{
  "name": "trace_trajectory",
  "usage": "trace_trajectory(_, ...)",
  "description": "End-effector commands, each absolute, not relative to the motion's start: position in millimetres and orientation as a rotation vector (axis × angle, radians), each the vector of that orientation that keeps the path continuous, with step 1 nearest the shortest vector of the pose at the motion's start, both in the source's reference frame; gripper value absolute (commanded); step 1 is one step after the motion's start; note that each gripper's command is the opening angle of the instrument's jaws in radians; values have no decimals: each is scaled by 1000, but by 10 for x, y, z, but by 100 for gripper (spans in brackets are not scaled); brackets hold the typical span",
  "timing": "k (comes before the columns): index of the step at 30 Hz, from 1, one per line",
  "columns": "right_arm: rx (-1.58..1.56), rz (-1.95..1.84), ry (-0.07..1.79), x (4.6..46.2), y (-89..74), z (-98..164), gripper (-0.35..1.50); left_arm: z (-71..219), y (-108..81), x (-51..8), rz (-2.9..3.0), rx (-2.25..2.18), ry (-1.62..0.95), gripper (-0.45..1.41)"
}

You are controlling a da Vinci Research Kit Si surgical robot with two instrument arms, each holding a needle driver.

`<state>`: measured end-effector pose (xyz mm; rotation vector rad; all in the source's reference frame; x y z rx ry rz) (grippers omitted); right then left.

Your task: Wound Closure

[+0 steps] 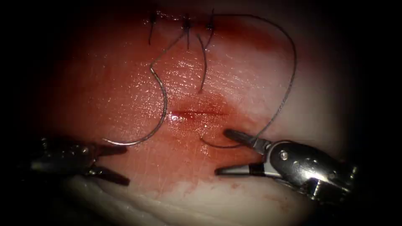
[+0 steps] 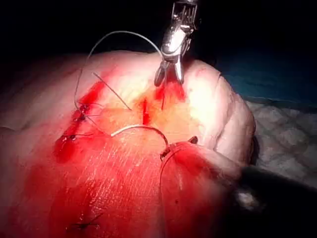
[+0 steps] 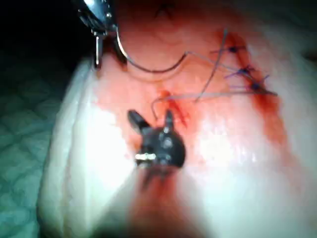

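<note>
The curved needle (image 1: 162,109) lies on the tissue (image 1: 125,96), left of the open cut (image 1: 197,113), and is not in the tissue. One end rests just above the upper jaw of my left tool (image 1: 119,164), which is open and holds nothing. My right tool (image 1: 224,152) is open just below the cut, and the thread (image 1: 291,79) runs past its upper jaw. The thread loops from the top stitches round the right side to a spot beside the cut. The needle (image 3: 153,69) meets one jaw of the left tool (image 3: 108,53). My right tool (image 3: 151,119) stands open.
Three dark stitches (image 1: 186,23) with short cut ends close the far part of the wound. Red fluid (image 1: 188,138) covers the tissue around the cut. The pale front edge of the tissue (image 1: 201,205) lies below both tools. The right tool (image 2: 168,77) is just below and to the right of the cut (image 2: 145,111).
</note>
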<state>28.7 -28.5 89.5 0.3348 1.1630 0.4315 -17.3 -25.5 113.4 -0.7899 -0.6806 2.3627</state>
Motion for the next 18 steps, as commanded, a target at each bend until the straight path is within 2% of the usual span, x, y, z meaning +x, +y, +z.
trace_trajectory(1, 336, 430, 1165, 295, -287, 899, 101, 1150, -263, -174, 2378, -736, -692, 52)
trace_trajectory(12, 341, 423, 1164, 298, -290, 901, 103, 1160, -296, -162, 2415, -584, -897, 47)
trace_trajectory(18, 353, 415, 1165, 300, -292, 902, 103, 1108, -267, -190, 2315, -890, -947, 44)
